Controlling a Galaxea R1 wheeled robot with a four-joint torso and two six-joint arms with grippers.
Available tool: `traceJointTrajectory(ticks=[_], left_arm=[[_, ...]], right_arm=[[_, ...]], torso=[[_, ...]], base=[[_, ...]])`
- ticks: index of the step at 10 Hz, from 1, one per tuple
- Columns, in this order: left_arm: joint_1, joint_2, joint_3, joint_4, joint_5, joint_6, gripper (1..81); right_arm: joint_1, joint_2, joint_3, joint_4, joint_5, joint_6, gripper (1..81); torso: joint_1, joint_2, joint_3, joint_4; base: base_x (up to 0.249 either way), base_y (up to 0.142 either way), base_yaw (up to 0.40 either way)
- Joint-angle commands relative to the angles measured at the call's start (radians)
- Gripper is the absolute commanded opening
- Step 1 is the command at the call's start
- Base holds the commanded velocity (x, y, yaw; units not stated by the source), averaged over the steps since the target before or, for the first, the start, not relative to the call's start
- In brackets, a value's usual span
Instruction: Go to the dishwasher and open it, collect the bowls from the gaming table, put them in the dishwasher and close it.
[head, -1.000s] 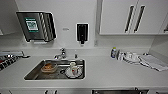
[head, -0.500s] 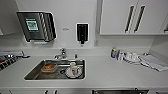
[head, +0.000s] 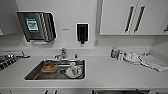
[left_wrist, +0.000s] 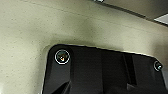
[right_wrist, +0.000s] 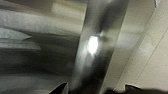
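The dishwasher (head: 121, 91) shows as a dark strip under the counter's front edge, right of the sink. In the right wrist view a steel-grey panel (right_wrist: 37, 50) is very close, with a shiny steel bar (right_wrist: 100, 45) running across it; two dark tips of my right gripper flank the bar's lower end. The left wrist view looks along a speckled beige floor (left_wrist: 30, 37) past the robot's dark plate. The bowls and the gaming table are out of view.
A white counter (head: 112, 72) holds a steel sink (head: 56, 70) with dishes in it, and a bottle and cups (head: 131, 56) stand beside a cloth at the right. White cabinets (head: 132, 17), a towel dispenser (head: 36, 26) and a soap dispenser (head: 82, 32) hang on the wall.
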Motion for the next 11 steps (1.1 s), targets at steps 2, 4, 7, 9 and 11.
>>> traceJointTrajectory(ticks=[2,4,7,9,11], left_arm=[[-0.046,-0.017,0.006,0.003,0.048,0.002,81.1],[-0.047,-0.016,0.006,0.002,0.048,0.002,81.1],[-0.049,-0.005,0.003,0.003,0.048,0.004,81.1],[-0.049,-0.002,0.003,0.003,0.039,0.004,81.1],[-0.049,0.000,0.003,0.005,0.037,0.004,81.1]], right_arm=[[-0.044,-0.077,-0.008,-0.044,-0.218,-0.041,81.1],[-0.083,-0.084,0.017,-0.049,-0.218,-0.073,81.1],[-0.106,-0.097,0.049,-0.049,-0.218,-0.109,81.1],[-0.115,-0.107,0.082,-0.049,-0.218,-0.141,81.1],[-0.123,-0.107,0.090,-0.049,-0.217,-0.167,81.1]], torso=[[0.000,0.000,0.000,0.000],[0.000,0.000,0.000,0.000],[-0.001,0.000,0.001,0.000],[-0.001,-0.001,0.002,0.000],[-0.001,-0.001,0.002,0.000]], base=[[0.000,0.000,0.000],[0.000,0.000,0.000],[0.000,0.000,0.000],[0.000,0.000,0.000],[0.000,0.000,0.000]])
